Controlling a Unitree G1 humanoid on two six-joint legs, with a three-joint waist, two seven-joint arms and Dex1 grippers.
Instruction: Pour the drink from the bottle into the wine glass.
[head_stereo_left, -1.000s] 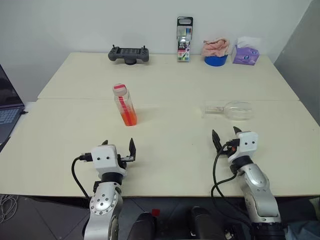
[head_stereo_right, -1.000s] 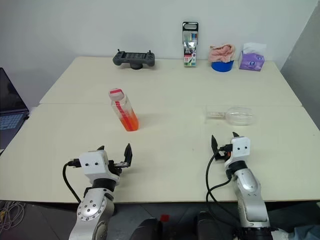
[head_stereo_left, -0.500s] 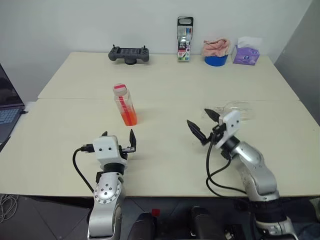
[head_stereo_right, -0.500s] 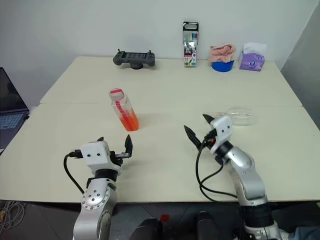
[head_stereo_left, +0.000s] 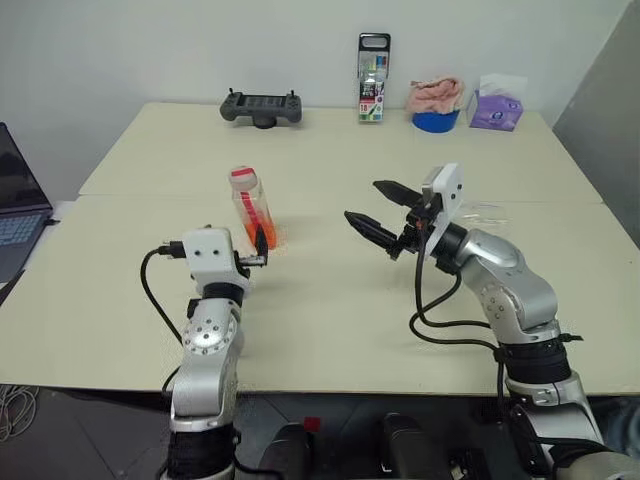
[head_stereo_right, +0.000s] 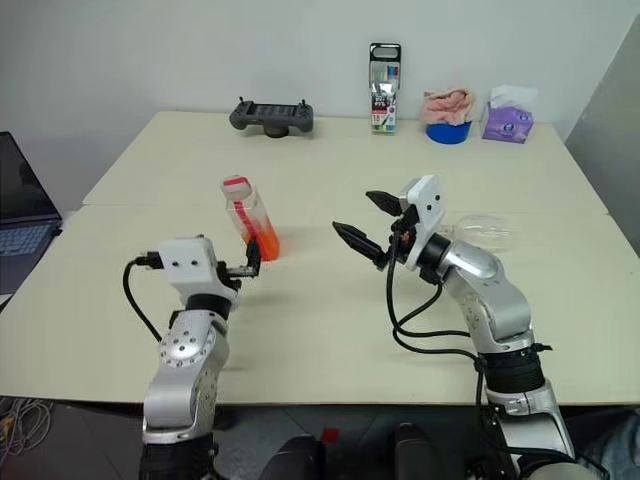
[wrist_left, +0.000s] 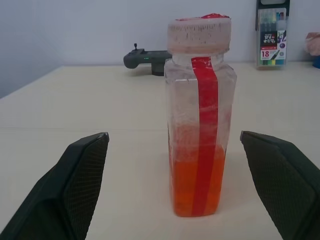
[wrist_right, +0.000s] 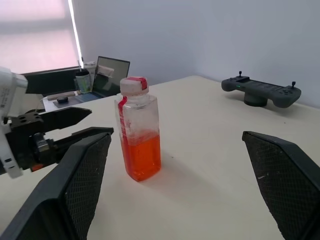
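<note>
Bottle (head_stereo_left: 252, 208) upright, capped, between open left gripper (wrist_left: 190, 190) fingers. Right gripper (head_stereo_left: 378, 208) open, empty. Wine glass (head_stereo_right: 478, 230) lies sideways: spill risk unless righted, cap removed.

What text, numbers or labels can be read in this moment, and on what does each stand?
"18": on the marker pack at the table's far edge, in the left wrist view.
Other print on that pack: too small to read.
Red band on the bottle: no lettering visible.
Purple tissue box: print too small to read.
</note>
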